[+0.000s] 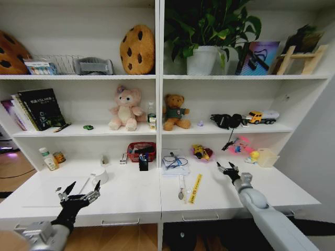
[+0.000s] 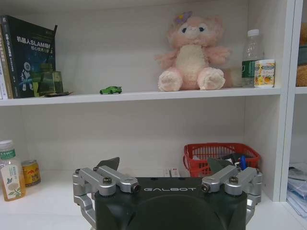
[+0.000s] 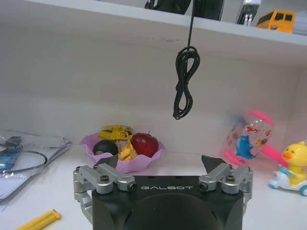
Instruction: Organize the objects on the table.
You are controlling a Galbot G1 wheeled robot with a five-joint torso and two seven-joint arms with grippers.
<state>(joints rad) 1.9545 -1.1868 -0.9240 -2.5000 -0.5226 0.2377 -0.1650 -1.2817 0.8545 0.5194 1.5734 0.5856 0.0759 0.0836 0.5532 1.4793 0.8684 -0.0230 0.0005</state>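
A robot faces a long white table (image 1: 131, 201) built into tall white shelving. Both grippers hover low over the tabletop with their fingers spread and nothing held.

The left gripper (image 1: 78, 192) hangs near the front edge. Just beyond it stands a white mug (image 1: 99, 176), and further back a red basket (image 1: 141, 150) of dark items. On the shelf above and beyond this gripper sits a tiny green toy car (image 1: 88, 127).

The right gripper (image 1: 229, 170) hovers over the other half of the table. Just to its inner side lie a yellow ruler (image 1: 195, 188) and a metal spoon (image 1: 181, 191). Beyond those is a stack of papers (image 1: 175, 162), and a pink bowl (image 1: 201, 153) of small items.

These objects all look light. The ruler and spoon are stiff, thin and flat, so they would probably need pinching across their narrow width near the middle, and the spoon may slip. The toy car is small and hard, probably best gripped across its sides.

The left wrist view adds a tea bottle (image 2: 10, 170) and small can (image 2: 30, 172) off to that gripper's outer side. The right wrist view reveals a red apple (image 3: 145, 144) in the bowl, a black cable (image 3: 184, 81) dangling from the shelf above, and a yellow duck toy (image 3: 293, 168).
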